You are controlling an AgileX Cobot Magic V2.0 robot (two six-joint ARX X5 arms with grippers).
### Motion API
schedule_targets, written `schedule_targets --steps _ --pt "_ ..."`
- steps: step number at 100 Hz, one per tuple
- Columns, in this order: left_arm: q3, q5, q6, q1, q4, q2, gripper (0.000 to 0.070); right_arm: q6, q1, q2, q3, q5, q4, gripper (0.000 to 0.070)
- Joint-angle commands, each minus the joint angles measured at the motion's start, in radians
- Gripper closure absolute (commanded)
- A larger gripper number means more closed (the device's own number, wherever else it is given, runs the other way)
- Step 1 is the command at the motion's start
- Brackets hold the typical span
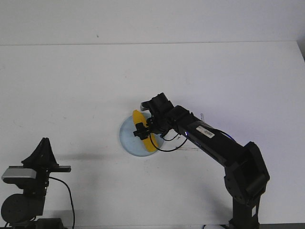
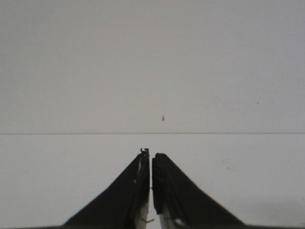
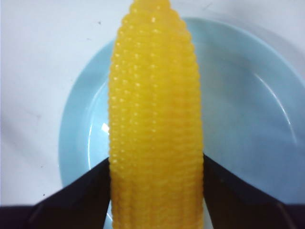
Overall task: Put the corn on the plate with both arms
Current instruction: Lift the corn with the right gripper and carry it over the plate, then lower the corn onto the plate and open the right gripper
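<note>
Front view: corn over plate, we flag roll-off risk.
Left hand point(image 2: 151, 191) parked near tabletop point(image 1: 71, 86) edge, fingers pressed together, empty; right hand point(image 1: 142, 130) clamps the bumpy, tapered yellow corn point(image 3: 155, 119) across the smooth, shallow pale blue plate point(image 3: 248, 109). We judge the round cob may roll over the low rim on release.

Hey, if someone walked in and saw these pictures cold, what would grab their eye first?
The bright yellow corn stands out first, clamped between the right gripper fingers over the pale blue plate near the middle of the white table. Next is the black right arm reaching in from the near right corner, while the left gripper sits shut and empty at the near left.
</note>
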Motion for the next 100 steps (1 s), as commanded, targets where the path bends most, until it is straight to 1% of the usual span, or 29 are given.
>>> schedule_targets --steps 1,3,8,35,42,48,57,70,79,82,84,86,87,88,89,90,96,100 --pt "0.012 0.001 0.012 0.002 0.013 -0.002 0.0697 0.005 0.008 0.023 0.012 0.001 0.003 0.0269" --pt "0.012 0.001 0.012 0.002 0.013 -0.002 0.0697 0.005 0.008 0.023 0.012 0.001 0.003 0.025" --pt "0.012 0.001 0.012 0.002 0.013 -0.002 0.0697 0.005 0.008 0.023 0.012 0.001 0.003 0.0235" --pt "0.012 0.001 0.012 0.002 0.013 -0.002 0.0697 0.004 0.01 0.013 0.016 0.003 0.015 0.0235" --pt "0.012 0.001 0.012 0.002 0.013 -0.002 0.0697 0.003 0.007 -0.002 0.028 0.018 0.015 0.0235" --pt "0.012 0.001 0.012 0.002 0.013 -0.002 0.0697 -0.002 0.006 -0.022 0.039 0.05 0.015 0.0235" --pt "0.012 0.001 0.012 0.002 0.013 -0.002 0.0697 -0.029 0.006 -0.055 0.052 0.091 0.014 0.0235" --pt "0.012 0.001 0.012 0.002 0.013 -0.002 0.0697 -0.066 0.006 -0.106 0.057 0.095 0.017 0.0236" --pt "0.012 0.001 0.012 0.002 0.013 -0.002 0.0697 -0.11 0.006 -0.129 0.057 0.095 0.015 0.0244" --pt "0.012 0.001 0.012 0.002 0.013 -0.002 0.0697 -0.117 0.006 -0.134 0.057 0.095 0.013 0.0265" --pt "0.012 0.001 0.012 0.002 0.013 -0.002 0.0697 -0.123 0.006 -0.137 0.056 0.095 0.011 0.0294" --pt "0.012 0.001 0.012 0.002 0.013 -0.002 0.0697 -0.131 0.006 -0.138 0.056 0.095 0.01 0.0333" --pt "0.012 0.001 0.012 0.002 0.013 -0.002 0.0697 -0.138 0.006 -0.14 0.056 0.095 0.008 0.0369" --pt "0.012 0.001 0.012 0.002 0.013 -0.002 0.0697 -0.14 0.006 -0.141 0.056 0.095 0.008 0.0382" --pt "0.012 0.001 0.012 0.002 0.013 -0.002 0.0697 -0.148 0.006 -0.143 0.055 0.096 0.006 0.0419" --pt "0.012 0.001 0.012 0.002 0.012 -0.002 0.0697 -0.151 0.005 -0.143 0.055 0.096 0.006 0.0432" --pt "0.012 0.001 0.012 0.002 0.013 -0.002 0.0697 -0.193 -0.005 -0.16 0.041 0.104 0.008 0.0575" --pt "0.012 0.001 0.012 0.002 0.013 -0.002 0.0697 -0.212 -0.014 -0.171 0.027 0.108 0.013 0.0621"
